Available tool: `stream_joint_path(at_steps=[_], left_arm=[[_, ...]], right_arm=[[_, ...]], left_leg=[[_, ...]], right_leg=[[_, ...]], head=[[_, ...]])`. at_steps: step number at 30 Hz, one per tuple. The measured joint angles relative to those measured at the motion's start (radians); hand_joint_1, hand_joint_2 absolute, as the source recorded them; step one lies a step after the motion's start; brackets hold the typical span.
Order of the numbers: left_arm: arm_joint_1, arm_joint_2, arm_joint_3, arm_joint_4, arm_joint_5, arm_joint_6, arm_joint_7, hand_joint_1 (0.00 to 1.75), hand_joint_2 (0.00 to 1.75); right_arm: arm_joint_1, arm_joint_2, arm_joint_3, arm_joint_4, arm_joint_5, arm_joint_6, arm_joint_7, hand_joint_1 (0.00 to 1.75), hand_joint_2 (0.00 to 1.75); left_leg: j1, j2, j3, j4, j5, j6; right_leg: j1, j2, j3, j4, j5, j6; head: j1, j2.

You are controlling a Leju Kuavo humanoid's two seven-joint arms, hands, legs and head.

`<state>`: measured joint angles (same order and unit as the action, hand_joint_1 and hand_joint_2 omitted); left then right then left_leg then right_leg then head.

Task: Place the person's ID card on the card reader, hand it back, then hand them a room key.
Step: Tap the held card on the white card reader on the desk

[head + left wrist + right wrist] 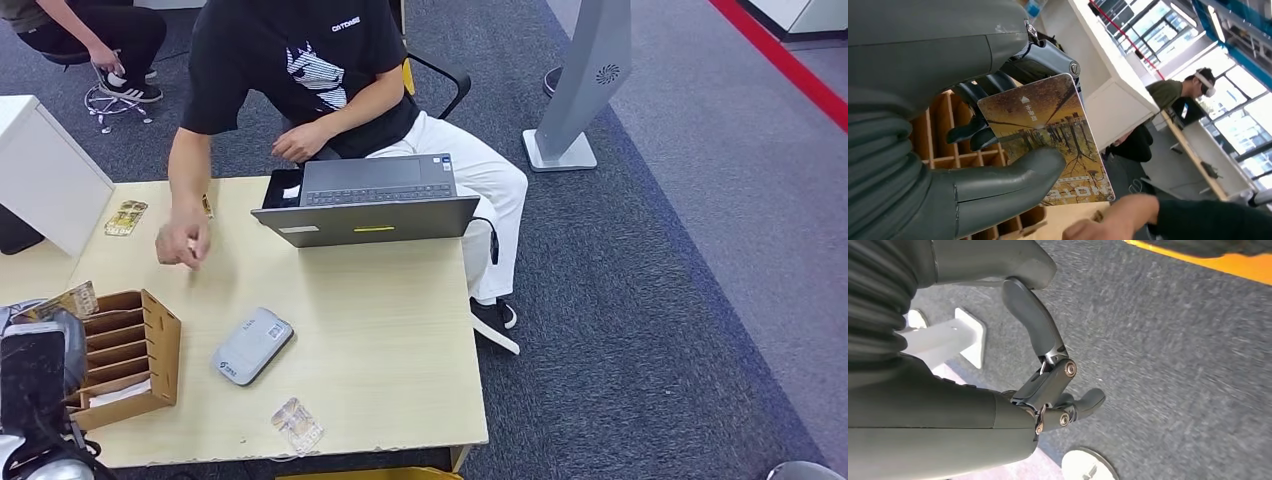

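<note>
My left hand is raised at the table's near left corner, beside the wooden card rack. It pinches a hotel room key card printed with autumn trees between thumb and fingers; the card's edge sticks up above the hand. The person's hand hovers over the table's left part, with a small yellowish card at its wrist, and comes close under the key card. The grey card reader lies mid-table with nothing on it. My right hand hangs over grey carpet, holding nothing.
An open laptop stands at the table's far edge in front of the seated person. One patterned card lies at the far left, and a clear-sleeved card lies near the front edge. A white box stands at the left.
</note>
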<state>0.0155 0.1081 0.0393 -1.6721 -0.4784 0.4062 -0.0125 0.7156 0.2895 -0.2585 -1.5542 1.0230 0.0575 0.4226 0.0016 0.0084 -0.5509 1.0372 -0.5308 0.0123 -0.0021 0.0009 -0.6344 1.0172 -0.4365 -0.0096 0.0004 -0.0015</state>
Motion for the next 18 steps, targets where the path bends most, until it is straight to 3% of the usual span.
stream_joint_path(at_steps=[6, 18], left_arm=[[0.049, -0.013, -0.052, -0.003, -0.006, -0.082, 0.026, 1.75, 1.75], [0.084, -0.027, -0.121, 0.011, 0.021, -0.132, 0.054, 1.75, 1.75]], right_arm=[[0.004, 0.0, 0.018, -0.011, 0.003, -0.03, -0.013, 0.0, 1.75], [-0.004, 0.0, 0.018, 0.008, -0.008, -0.047, -0.02, 0.0, 1.75]], left_leg=[[0.0, 0.0, 0.0, 0.0, 0.0, 0.0], [0.0, 0.0, 0.0, 0.0, 0.0, 0.0]], right_leg=[[0.0, 0.0, 0.0, 0.0, 0.001, 0.001], [0.0, 0.0, 0.0, 0.0, 0.001, 0.002]], head=[[0.0, 0.0], [0.0, 0.0]])
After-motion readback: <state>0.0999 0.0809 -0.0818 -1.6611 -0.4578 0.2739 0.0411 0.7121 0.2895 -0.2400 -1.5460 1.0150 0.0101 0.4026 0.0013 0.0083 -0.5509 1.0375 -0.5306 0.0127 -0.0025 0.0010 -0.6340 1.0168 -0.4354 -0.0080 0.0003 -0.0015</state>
